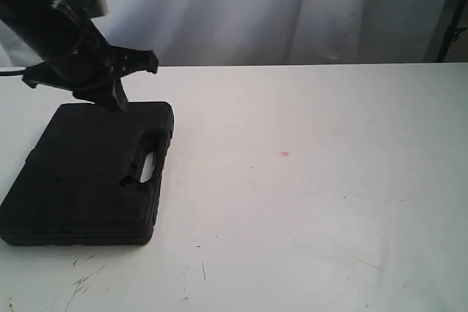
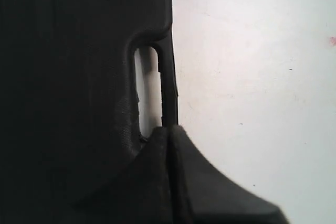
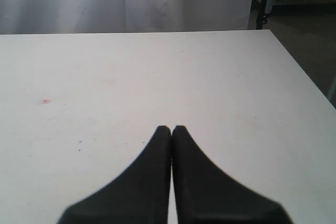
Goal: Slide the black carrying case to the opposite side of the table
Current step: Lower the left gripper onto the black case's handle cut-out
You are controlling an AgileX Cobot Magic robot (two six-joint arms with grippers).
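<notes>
Carrying case (image 1: pixel 88 173), black and flat on its back, sits at the left near part of the white bench (image 1: pixel 329 202), its handle slot (image 1: pixel 148 166) turned toward the open middle. It looks like a hard moulded shell with a grained skin: stiff, not fragile, and likely to glide on this smooth top. Its weight I can't judge, since whatever it holds is hidden.

The left fingers (image 2: pixel 157 182) are clenched together with nothing between them, tips down at the end of the handle bar; they seem to touch it, though black on black leaves me unsure. The right fingers (image 3: pixel 152 182) are likewise pressed closed and empty, over bare bench well away from the case.

Hooking the slot or pushing mid-wall should move it straight. A shove at a corner would probably swing it round.
</notes>
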